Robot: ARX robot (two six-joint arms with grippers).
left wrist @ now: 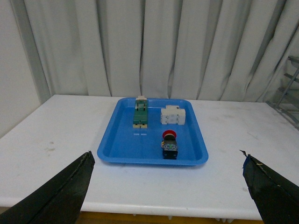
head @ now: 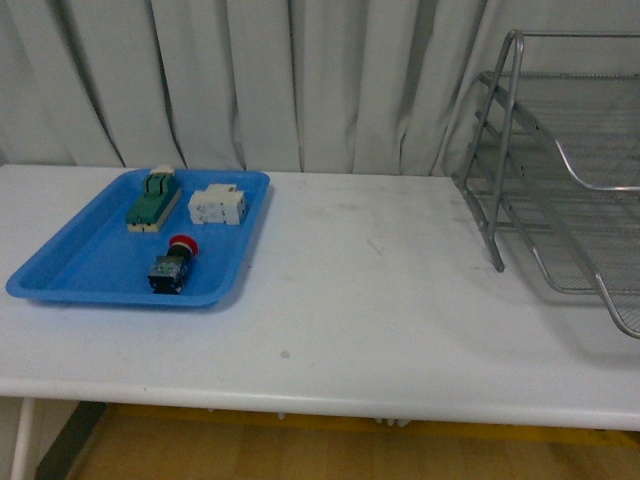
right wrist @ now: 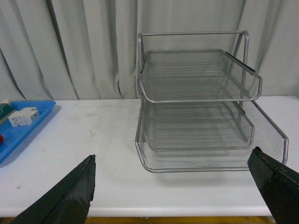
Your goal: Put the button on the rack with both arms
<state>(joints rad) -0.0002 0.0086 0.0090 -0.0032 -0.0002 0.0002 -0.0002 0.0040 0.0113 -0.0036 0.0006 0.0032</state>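
The button (head: pixel 173 266), red-capped on a dark body, lies in the near part of a blue tray (head: pixel 70 270) at the table's left; the left wrist view shows the button (left wrist: pixel 169 145) in the blue tray (left wrist: pixel 121 149) too. The silver wire-mesh rack (head: pixel 560 190) stands at the table's right and fills the right wrist view as the rack (right wrist: pixel 201 116). Neither arm appears in the front view. My left gripper (left wrist: pixel 166 186) is open, well short of the tray and facing it. My right gripper (right wrist: pixel 173 189) is open, facing the rack's front, with nothing between its fingers.
A green block (head: pixel 152 200) and a white blocky part (head: pixel 218 205) sit at the back of the blue tray. Grey curtains hang behind the white table (head: pixel 360 300). The table's front edge runs close below both grippers.
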